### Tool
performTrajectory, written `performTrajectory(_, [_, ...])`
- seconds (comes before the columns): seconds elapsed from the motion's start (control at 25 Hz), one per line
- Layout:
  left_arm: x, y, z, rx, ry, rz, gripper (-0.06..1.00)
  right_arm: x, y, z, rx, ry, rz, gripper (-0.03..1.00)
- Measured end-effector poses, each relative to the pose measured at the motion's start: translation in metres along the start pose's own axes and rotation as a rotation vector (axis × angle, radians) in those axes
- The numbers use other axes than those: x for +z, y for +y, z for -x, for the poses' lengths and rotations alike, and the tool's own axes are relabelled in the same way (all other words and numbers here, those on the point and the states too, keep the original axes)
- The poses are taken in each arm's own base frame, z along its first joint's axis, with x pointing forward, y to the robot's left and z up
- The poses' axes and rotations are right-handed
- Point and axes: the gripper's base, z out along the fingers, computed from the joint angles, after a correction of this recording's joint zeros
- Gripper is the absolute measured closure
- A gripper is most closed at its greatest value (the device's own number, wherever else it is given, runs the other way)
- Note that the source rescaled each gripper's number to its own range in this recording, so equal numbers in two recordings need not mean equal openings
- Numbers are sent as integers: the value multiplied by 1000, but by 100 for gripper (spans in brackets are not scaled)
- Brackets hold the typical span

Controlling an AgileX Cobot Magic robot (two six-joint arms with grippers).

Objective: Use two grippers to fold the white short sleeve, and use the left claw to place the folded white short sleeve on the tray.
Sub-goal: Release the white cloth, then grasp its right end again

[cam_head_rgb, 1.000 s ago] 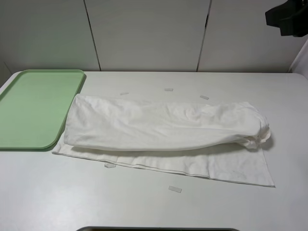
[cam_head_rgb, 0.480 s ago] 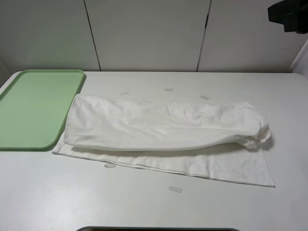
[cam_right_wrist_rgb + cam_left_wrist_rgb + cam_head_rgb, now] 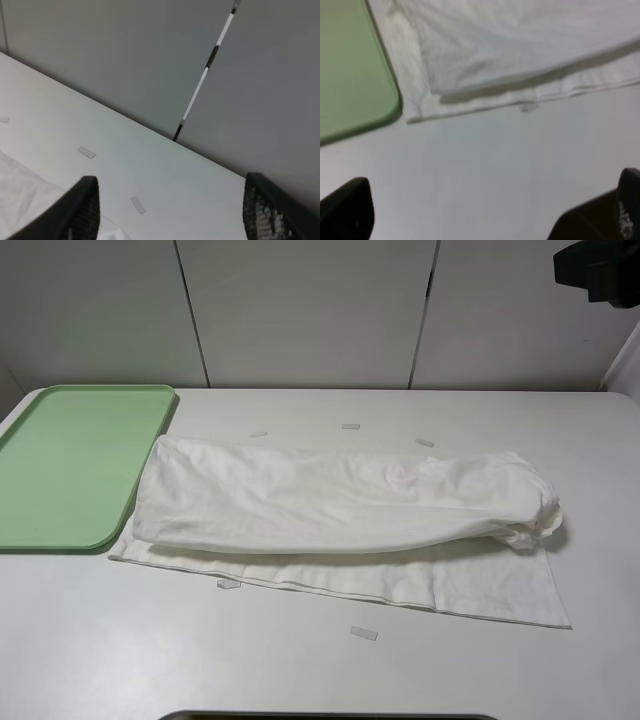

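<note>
The white short sleeve (image 3: 340, 515) lies folded lengthwise into a long band across the table's middle, its left end touching the pale-green tray (image 3: 70, 460) at the far left. The left wrist view shows the shirt's left corner (image 3: 520, 60) and the tray's corner (image 3: 355, 85) from above the bare table. My left gripper (image 3: 490, 220) is open and empty above the table in front of the shirt; it is out of the high view. My right gripper (image 3: 170, 215) is open and empty, raised high at the back right, where a black part of the arm (image 3: 600, 270) shows.
Several small pale strips lie on the table: behind the shirt (image 3: 350, 426) and in front of it (image 3: 364, 633). White wall panels with dark seams (image 3: 420, 320) stand behind the table. A dark edge (image 3: 330, 716) shows at the table's front.
The right arm at the top right corner of the high view has barely moved. The shirt and tray have not moved.
</note>
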Motion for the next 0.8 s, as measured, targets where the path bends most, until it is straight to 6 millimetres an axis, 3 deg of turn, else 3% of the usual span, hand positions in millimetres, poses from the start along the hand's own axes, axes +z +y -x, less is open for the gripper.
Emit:
performTrajectory(0.48, [-7, -1, -6, 7, -64, 0, -2, 0, 2, -2, 21, 27, 19, 29])
performTrajectory(0.8, [-7, -1, -6, 7, -64, 0, -2, -1, 10, -6, 251, 78, 102, 29])
